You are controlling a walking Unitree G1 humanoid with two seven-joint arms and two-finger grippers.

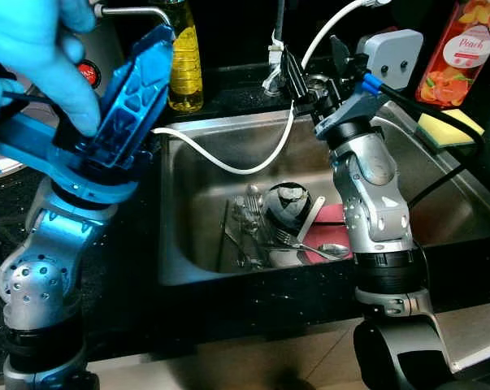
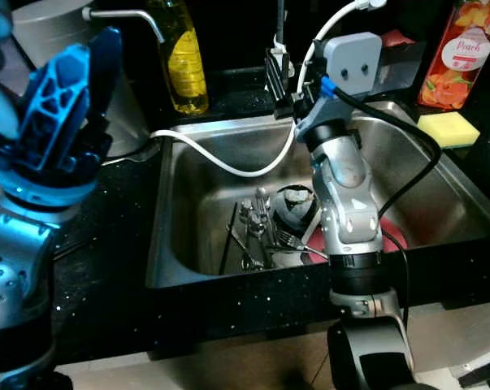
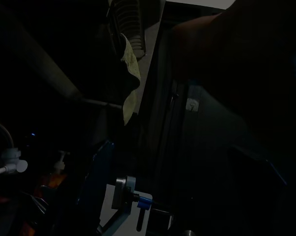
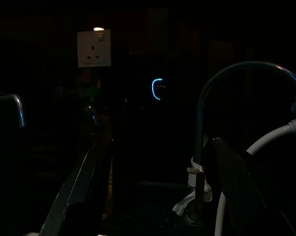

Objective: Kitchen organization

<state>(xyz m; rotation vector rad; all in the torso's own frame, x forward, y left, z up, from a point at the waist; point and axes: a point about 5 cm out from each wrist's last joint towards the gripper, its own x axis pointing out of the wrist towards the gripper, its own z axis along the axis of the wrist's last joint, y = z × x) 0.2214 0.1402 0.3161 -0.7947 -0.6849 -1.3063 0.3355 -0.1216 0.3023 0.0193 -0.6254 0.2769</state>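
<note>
A steel sink [image 1: 197, 236] holds several pieces of cutlery [image 1: 249, 219], a dark round bowl [image 1: 289, 203], a fork [image 1: 297, 241] and a red plate [image 1: 330, 231]. My right gripper [image 1: 316, 65] is raised over the back of the sink beside the tap's base [image 1: 275, 49], open with nothing between its fingers [image 4: 84, 187]. My left gripper [image 1: 135, 89] is lifted over the dark counter left of the sink. A person's blue-lit hand [image 1: 41, 49] rests on it.
A white hose [image 1: 228, 162] loops across the sink. A yellow soap bottle [image 1: 184, 61] stands behind the sink. On the right are a yellow sponge [image 1: 449, 128] and a peach carton [image 1: 460, 53]. A wall socket [image 4: 94, 48] shows to the left of the tap's arch [image 4: 236, 83].
</note>
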